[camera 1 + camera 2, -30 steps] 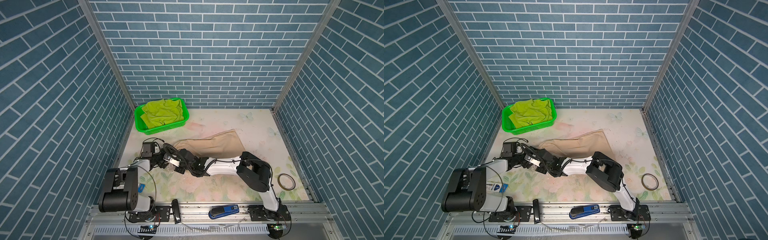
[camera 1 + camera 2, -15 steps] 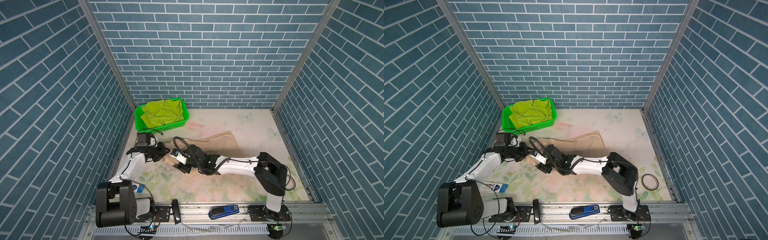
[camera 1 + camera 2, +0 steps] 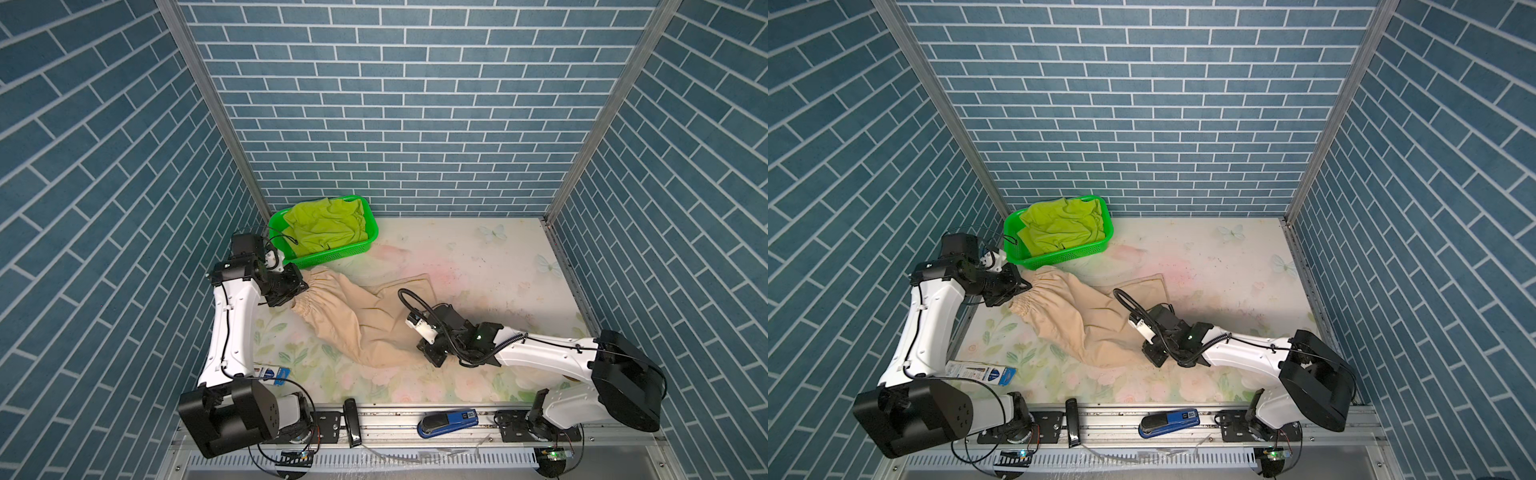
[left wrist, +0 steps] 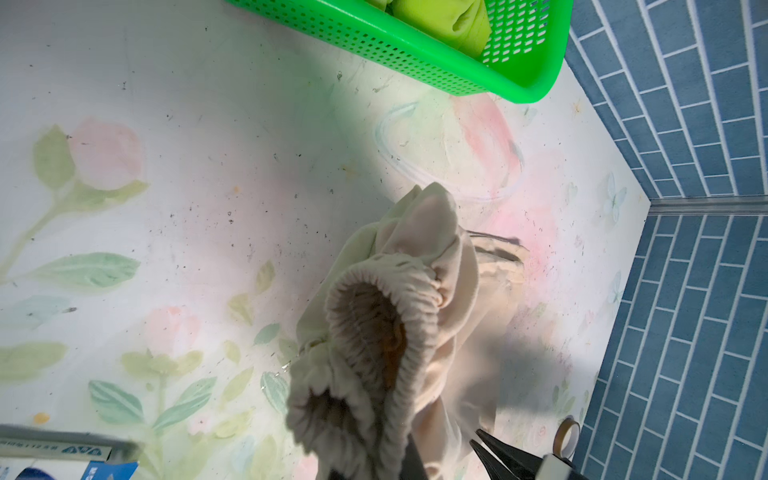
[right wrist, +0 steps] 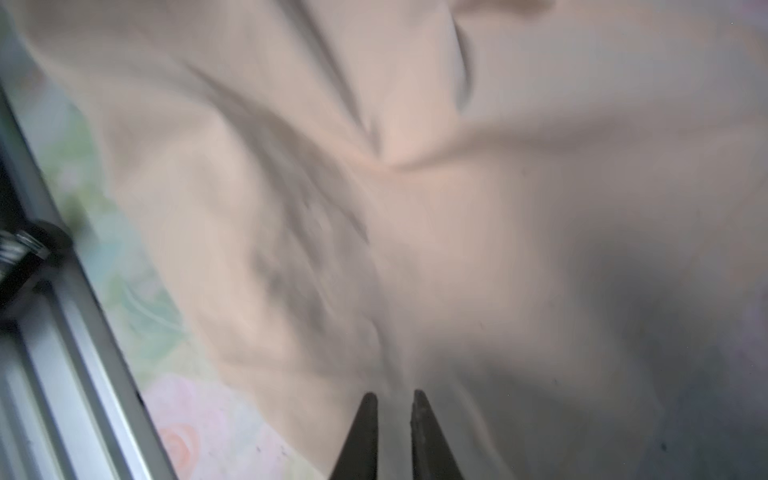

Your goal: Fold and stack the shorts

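The beige shorts (image 3: pixel 357 320) lie stretched across the desk (image 3: pixel 478 266) between my two end effectors in both top views. My left end effector (image 3: pixel 301 291) is clamped on the gathered waistband (image 4: pixel 386 291), which is lifted off the desk with its elastic mouth gaping toward my wrist camera. My right end effector (image 5: pixel 392 395) is at the opposite end, on one leg. Its jaws are almost together and the folds of cloth lie beneath them, but it is not yet pinching the fabric, and that wrist view is blurred. The other leg (image 3: pixel 407 286) lies flat just beyond this end effector, its hem edge straight.

Just behind my left end effector sits the green basket (image 3: pixel 332 259), with the lime green shorts (image 3: pixel 324 224) crumpled inside. The side wall is close on its outer side. Beyond and outward of my right end effector the desk is open up to the back and right walls. On its near side there is a strip of desk, then the front rail (image 3: pixel 395 409).
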Robot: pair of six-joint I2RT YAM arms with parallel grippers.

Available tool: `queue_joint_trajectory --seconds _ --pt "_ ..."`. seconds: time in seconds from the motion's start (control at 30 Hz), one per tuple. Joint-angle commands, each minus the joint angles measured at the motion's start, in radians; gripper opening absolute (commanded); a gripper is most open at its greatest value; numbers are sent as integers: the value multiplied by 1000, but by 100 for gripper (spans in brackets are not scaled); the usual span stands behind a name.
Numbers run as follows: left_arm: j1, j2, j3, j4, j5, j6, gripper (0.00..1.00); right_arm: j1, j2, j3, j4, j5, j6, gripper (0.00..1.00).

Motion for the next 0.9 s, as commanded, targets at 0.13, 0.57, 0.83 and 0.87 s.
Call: queue_joint_trajectory --seconds 0.13,0.57,0.83,0.87 --pt "-159 39 45 -80 -75 -43 0 -3 -45 -112 -2 52 115 6" --pt "-433 119 40 46 -176 -249 0 -3 44 -189 101 33 161 0" --pt "-562 164 99 94 -261 -367 0 0 -10 -223 97 47 168 0" --pt "-582 171 102 103 -276 -381 0 0 -15 -221 94 50 171 0"
